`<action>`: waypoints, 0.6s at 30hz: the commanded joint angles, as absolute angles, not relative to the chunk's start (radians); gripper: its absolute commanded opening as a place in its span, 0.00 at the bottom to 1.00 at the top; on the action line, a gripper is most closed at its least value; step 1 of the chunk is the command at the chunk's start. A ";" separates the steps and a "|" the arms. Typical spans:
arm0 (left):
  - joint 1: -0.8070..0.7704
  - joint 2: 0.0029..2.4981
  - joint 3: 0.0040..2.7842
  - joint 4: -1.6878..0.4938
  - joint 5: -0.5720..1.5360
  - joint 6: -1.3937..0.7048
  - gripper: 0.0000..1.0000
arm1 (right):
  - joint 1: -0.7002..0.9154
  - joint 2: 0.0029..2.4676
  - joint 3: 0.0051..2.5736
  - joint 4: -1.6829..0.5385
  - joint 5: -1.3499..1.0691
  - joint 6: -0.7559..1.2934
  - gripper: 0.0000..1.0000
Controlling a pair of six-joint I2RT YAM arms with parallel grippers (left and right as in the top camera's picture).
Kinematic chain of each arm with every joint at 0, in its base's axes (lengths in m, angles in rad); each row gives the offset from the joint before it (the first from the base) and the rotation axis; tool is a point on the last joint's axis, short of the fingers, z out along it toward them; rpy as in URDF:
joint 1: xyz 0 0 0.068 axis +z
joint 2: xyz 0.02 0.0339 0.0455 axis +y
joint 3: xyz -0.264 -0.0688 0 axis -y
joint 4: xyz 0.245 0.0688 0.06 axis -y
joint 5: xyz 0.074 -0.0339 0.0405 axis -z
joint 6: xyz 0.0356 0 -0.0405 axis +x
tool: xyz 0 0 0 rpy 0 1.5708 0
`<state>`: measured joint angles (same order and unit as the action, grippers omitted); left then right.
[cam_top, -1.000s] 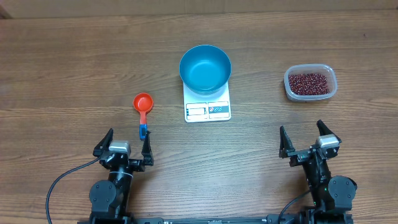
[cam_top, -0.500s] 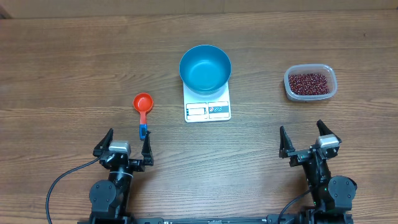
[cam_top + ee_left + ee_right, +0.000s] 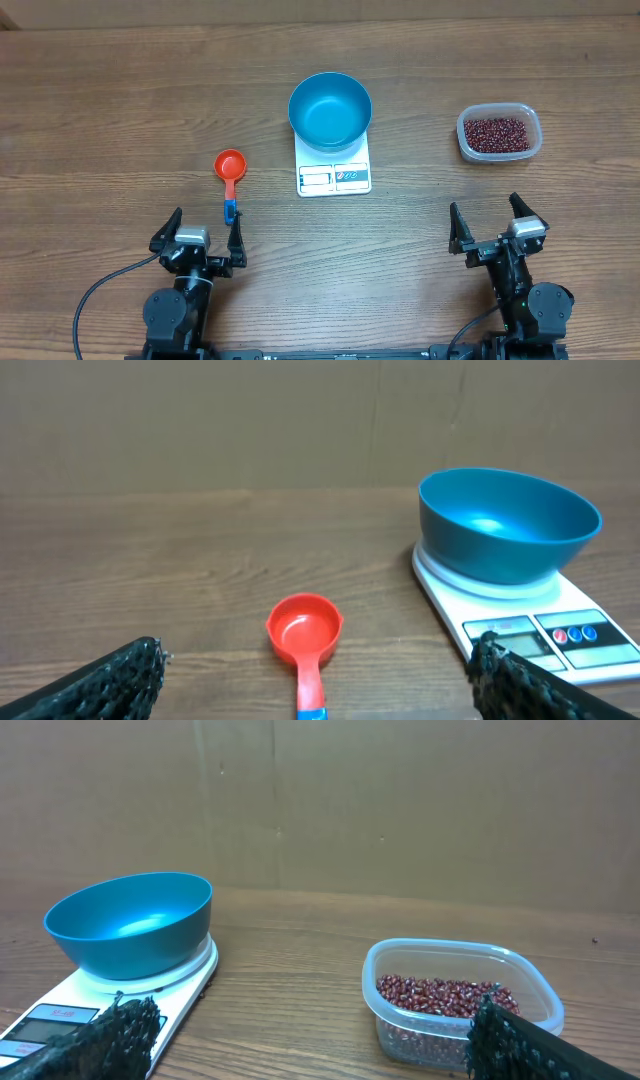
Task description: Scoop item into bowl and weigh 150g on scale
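Evidently the task is at its start: on the desk (image 3: pixel 120 90), the blue bowl (image 3: pixel 330 110) sits empty on the scale (image 3: pixel 335 177) at centre, and the clear tub (image 3: pixel 535 130) stands well off to its right. The left claw (image 3: pixel 206 222) and right claw (image 3: pixel 484 212) both hang spread wide at the near edge, gripping nothing. The red scoop (image 3: pixel 231 170) lies just ahead of the left claw, so I judge the next move is pinching its handle, then fetching the beans (image 3: pixel 497 133), all in the tub.

One bowl (image 3: pixel 330 110), one scale (image 3: pixel 334 178), one scoop (image 3: pixel 231 172), one tub (image 3: pixel 464 134)
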<state>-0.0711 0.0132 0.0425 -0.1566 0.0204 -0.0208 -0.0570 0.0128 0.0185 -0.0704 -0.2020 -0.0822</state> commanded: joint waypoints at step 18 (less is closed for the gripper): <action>-0.066 0.006 0.324 -0.466 0.012 0.004 1.00 | -0.052 0.003 0.008 -0.066 -0.195 -0.079 1.00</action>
<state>-0.0711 0.0132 0.2714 -0.4458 0.0204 -0.0151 -0.0574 0.0128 0.0185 -0.0711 -0.2024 -0.0826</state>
